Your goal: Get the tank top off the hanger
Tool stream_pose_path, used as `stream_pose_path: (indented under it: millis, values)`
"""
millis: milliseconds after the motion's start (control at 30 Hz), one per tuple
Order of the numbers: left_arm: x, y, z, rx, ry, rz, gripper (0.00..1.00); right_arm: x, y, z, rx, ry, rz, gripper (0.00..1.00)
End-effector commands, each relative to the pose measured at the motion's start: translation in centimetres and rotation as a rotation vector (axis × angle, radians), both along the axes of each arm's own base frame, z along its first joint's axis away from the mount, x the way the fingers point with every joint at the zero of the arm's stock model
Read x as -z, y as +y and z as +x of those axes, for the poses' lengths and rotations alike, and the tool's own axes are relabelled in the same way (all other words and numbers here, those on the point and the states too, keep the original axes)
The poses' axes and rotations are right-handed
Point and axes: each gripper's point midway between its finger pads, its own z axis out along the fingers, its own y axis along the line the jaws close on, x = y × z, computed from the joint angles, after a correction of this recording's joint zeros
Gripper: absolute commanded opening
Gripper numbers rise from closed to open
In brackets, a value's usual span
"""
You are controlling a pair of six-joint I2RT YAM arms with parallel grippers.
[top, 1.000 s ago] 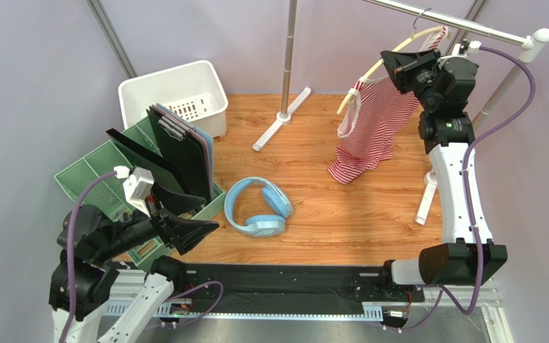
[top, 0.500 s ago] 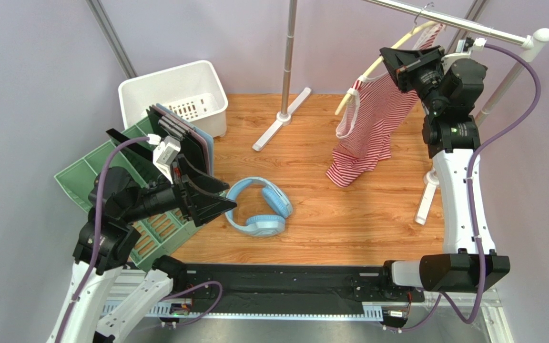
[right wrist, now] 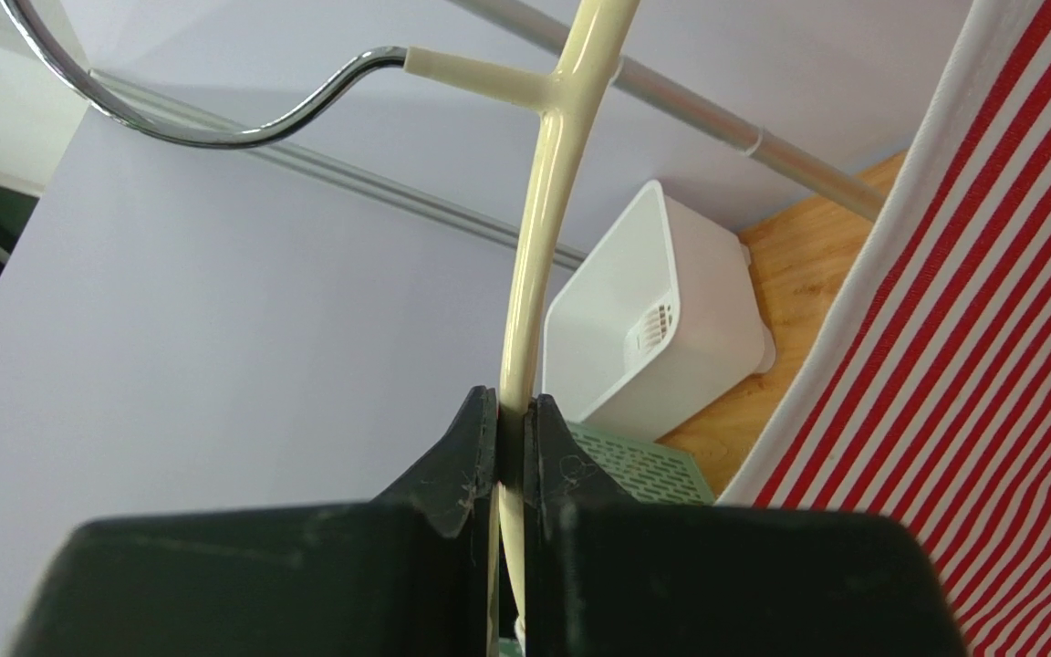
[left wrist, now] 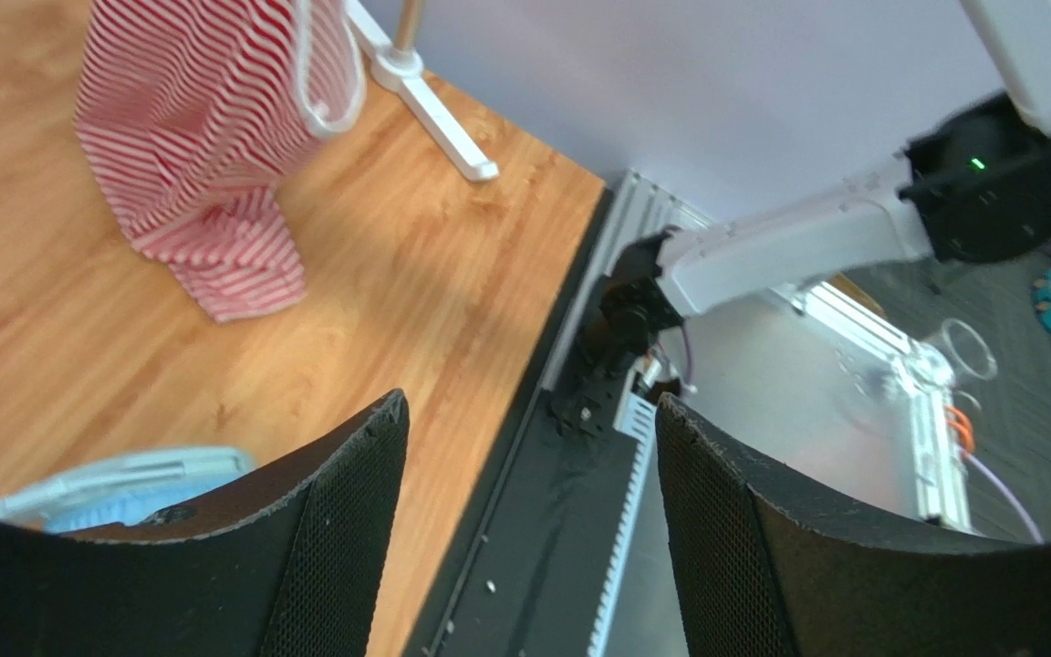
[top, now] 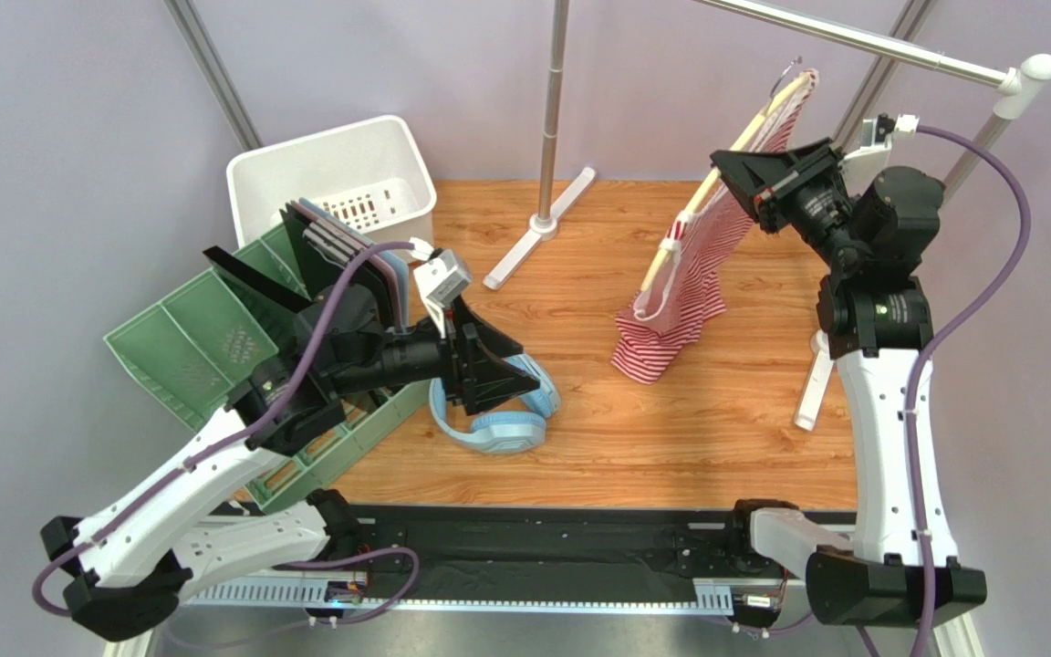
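Note:
The cream hanger [top: 723, 164] hangs steeply tilted at the back right, its grey hook [top: 794, 66] just under the silver rail [top: 901, 48]. My right gripper [top: 750, 167] is shut on the hanger's arm, which the right wrist view shows as the hanger [right wrist: 545, 247] pinched in that gripper [right wrist: 513, 404]. The red-and-white striped tank top [top: 682, 281] droops from the lower arm, its hem hanging above the wooden floor. My left gripper [top: 506, 372] stands open and empty above the blue headphones [top: 497, 418], left of the tank top [left wrist: 202, 137], with open jaws around my left gripper [left wrist: 531, 411].
The rack's upright pole and foot [top: 534, 226] stand at mid-back. A white basket [top: 339, 178] and a green tray with dark folders [top: 202, 336] are at the left. The rack's right leg [top: 815, 383] stands by the right arm.
My left arm swung from the near left to the middle, over the headphones, its jaws narrowing a little. The right gripper tipped the hanger steeper and the tank top slid lower and leftward.

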Motion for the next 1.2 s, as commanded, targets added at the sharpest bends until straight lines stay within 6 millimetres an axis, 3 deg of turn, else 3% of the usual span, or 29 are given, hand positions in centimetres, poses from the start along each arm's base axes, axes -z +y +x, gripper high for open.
stream_pose_path:
  millis: [0,133,267,533,700,900,1167]
  values:
    - [-2.6,-1.6,3.1,-0.102,-0.198,-0.067,0.71,-1.7,1.4,-4.8,-0.101,-0.104,-0.058,0.0]
    - [-3.0,-3.9,3.9,-0.058,-0.258,-0.054,0.71,-1.9,2.3,-7.3,-0.163,-0.115,-0.053,0.0]
    - [-3.8,-6.5,2.7,0.049,-0.32,-0.119,0.72,-1.9,2.7,-8.6,-0.19,-0.125,-0.044,0.0]
    - [-3.7,-9.5,4.5,0.053,-0.411,-0.102,0.7,-1.7,3.4,-9.2,-0.25,-0.127,0.015,0.0]
    - [-1.7,-11.6,5.7,0.073,-0.389,-0.054,0.69,-2.1,3.4,-9.8,-0.255,-0.14,0.019,0.0]
    - [-0.5,-12.9,6.4,0.083,-0.362,-0.042,0.65,-2.5,3.5,-10.5,-0.26,-0.155,0.02,0.0]
    - [-1.1,-13.8,6.5,0.096,-0.353,-0.073,0.64,-2.7,3.5,-11.1,-0.26,-0.161,0.027,0.0]
